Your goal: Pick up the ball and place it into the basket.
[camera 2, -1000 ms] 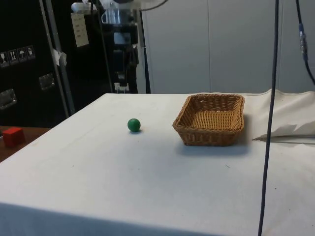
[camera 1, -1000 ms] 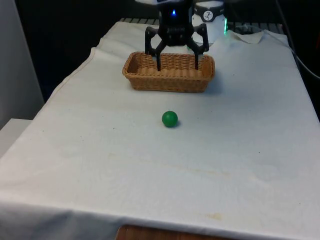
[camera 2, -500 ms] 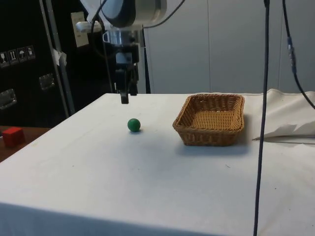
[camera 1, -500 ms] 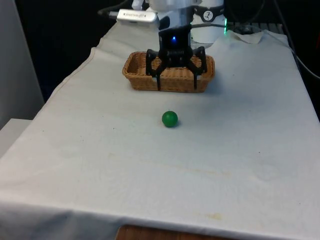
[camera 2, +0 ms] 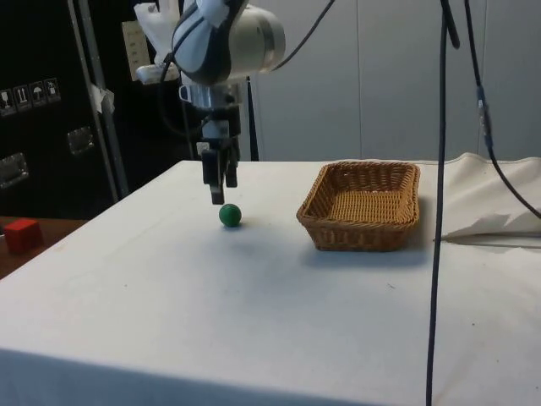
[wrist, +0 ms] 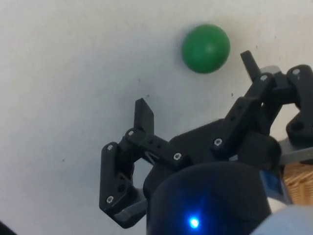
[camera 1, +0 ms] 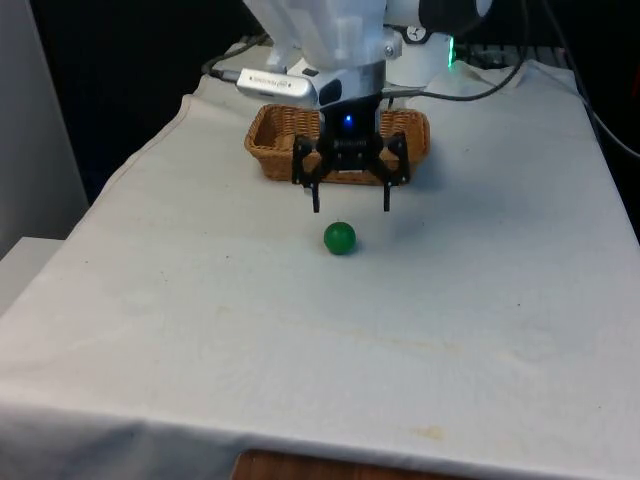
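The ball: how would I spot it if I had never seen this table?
Find the wicker basket on the white cloth. The ball lies on bare cloth beside it, just under the open black claw. It is small, round and green.

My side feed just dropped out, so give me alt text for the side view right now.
The open black pincer hangs just above the white tablecloth, close beside the green ball and not touching it. The wicker basket sits empty on the cloth, apart from the ball, on the side away from the pincer.
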